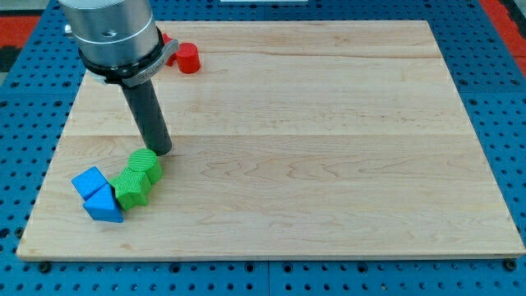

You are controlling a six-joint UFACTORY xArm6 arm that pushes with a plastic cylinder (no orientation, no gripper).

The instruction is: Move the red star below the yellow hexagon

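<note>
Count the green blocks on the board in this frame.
2. One green block sits just below my tip; the other green block touches it at lower left, beside the blue blocks. The arm's body covers the top-left corner, so more could be hidden.

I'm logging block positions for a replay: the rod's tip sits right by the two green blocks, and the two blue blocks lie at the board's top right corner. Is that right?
Not quite. The camera view shows the two blue blocks at the board's bottom left, beside the green blocks, not at the top right corner. My tip does sit right by the green blocks, just above them.
</note>
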